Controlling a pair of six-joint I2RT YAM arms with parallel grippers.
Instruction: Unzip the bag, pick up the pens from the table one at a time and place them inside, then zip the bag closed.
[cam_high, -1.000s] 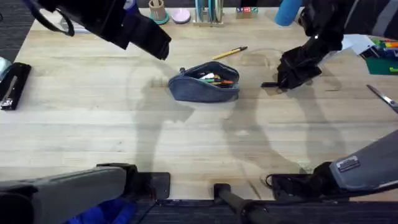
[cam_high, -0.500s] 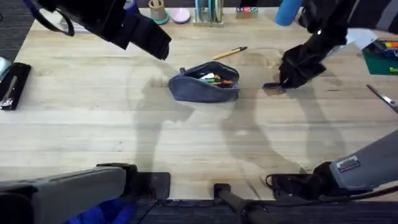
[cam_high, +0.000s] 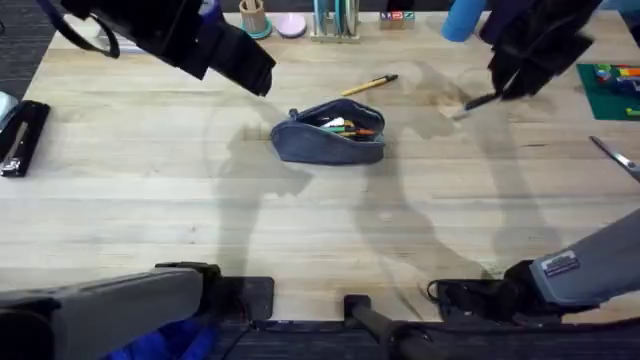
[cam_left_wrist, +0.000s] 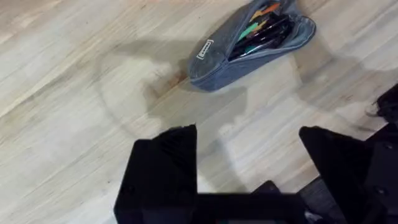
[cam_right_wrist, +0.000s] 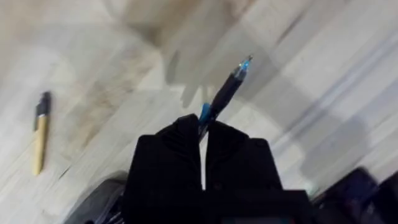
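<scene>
The blue-grey bag (cam_high: 330, 132) lies unzipped at the table's (cam_high: 150, 200) middle, with coloured pens showing in its mouth. In the left wrist view the bag (cam_left_wrist: 249, 45) lies ahead of my open, empty left gripper (cam_left_wrist: 249, 163). From overhead, the left gripper (cam_high: 252, 70) hovers to the back left of the bag. My right gripper (cam_high: 505, 88) is raised to the bag's back right, shut on the black pen (cam_high: 478, 100). The right wrist view shows that pen (cam_right_wrist: 225, 93) sticking out beyond the closed fingers (cam_right_wrist: 180, 149). The yellow pen (cam_high: 368, 86) lies on the table just behind the bag, also the yellow pen (cam_right_wrist: 40, 134).
Scissors (cam_high: 615, 156) lie near the right edge beside a green mat (cam_high: 605, 95). A black stapler (cam_high: 20, 135) sits at the left edge. A blue cylinder (cam_high: 462, 20), a cup (cam_high: 252, 16) and other holders line the back edge.
My right gripper has lifted the black pen off the table and carried it up and toward the back right. The left arm and the bag have stayed put.
</scene>
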